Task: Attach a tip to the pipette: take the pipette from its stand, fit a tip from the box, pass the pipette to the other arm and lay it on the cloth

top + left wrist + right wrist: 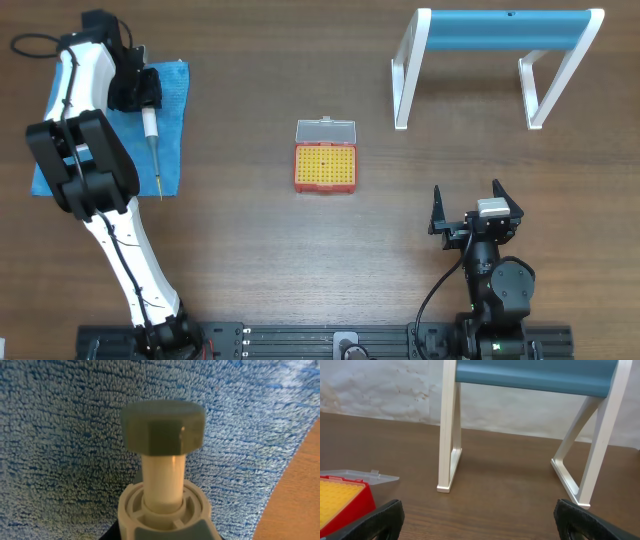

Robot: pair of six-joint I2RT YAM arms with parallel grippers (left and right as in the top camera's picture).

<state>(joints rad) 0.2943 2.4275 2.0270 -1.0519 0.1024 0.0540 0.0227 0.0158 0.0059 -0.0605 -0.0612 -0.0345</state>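
My left gripper (137, 88) is over the blue cloth (175, 90) at the far left, shut on the upper part of the pipette (150, 125). The pipette's white body points toward the near side, and its yellow tip (159, 178) reaches the cloth's near edge. In the left wrist view the pipette's grey plunger button (162, 426) stands close up, with the cloth (60, 435) right behind it. The red tip box (325, 168) with yellow tips sits mid-table, lid open. My right gripper (468, 196) is open near its base with nothing in it, facing the stand (535, 375).
The white-legged stand with a blue bar (505, 30) is at the far right, with no pipette on it. In the right wrist view the tip box (340, 497) sits off to one side of the right gripper (477, 512). Bare wooden table lies between box and arms.
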